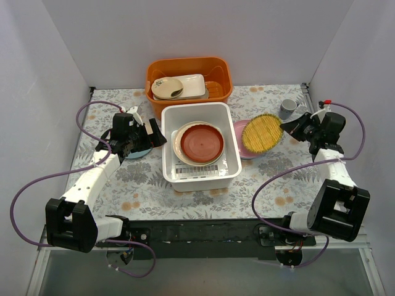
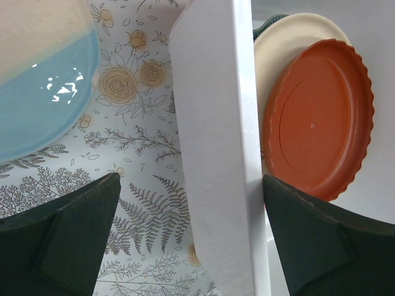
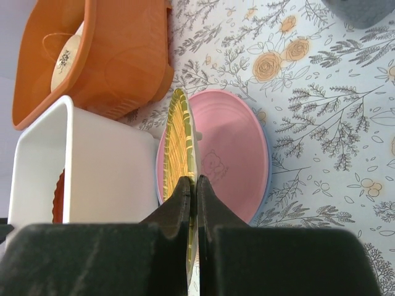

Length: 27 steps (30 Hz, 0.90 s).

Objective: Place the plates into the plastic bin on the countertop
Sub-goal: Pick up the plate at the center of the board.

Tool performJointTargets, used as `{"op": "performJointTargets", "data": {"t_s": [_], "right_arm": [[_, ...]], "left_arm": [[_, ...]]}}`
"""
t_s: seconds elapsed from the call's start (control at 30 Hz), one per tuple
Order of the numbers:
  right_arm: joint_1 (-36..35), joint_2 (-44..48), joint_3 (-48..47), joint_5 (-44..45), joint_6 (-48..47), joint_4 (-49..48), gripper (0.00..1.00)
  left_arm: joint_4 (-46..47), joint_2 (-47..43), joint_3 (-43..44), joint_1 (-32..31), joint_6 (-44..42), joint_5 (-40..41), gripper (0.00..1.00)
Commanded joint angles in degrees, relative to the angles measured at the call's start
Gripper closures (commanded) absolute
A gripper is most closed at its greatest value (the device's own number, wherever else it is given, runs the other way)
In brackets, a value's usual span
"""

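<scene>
The white plastic bin stands mid-countertop and holds the red-brown plate on the cream plate. A teal edge peeks out behind them. My left gripper is open and empty, its jaws either side of the bin's left wall. The light blue plate lies on the countertop just left of it. My right gripper is shut on the rim of the yellow woven-look plate. It holds the plate tilted on edge above the pink plate, right of the bin.
An orange tub behind the bin holds a beige oval dish with a dark leaf print and a white tray. A grey mug stands at the back right. White walls close in the leaf-printed countertop on three sides.
</scene>
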<state>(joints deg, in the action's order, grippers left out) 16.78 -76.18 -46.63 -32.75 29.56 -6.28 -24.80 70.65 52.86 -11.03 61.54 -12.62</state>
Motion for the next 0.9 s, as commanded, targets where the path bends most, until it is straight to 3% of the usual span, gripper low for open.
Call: {"op": "performJointTargets", "data": {"t_s": [0.0, 0.87], "right_arm": [[0.6, 3.7, -4.3, -0.8, 0.1, -1.0, 0.99], [1.0, 12.4, -12.1, -0.5, 0.7, 4.6, 0.99]], "left_arm": [[-0.4, -1.5, -0.8, 0.3, -0.6, 1.2, 0.02], [-0.5, -1.6, -0.9, 0.3, -0.6, 1.3, 0.02]]}}
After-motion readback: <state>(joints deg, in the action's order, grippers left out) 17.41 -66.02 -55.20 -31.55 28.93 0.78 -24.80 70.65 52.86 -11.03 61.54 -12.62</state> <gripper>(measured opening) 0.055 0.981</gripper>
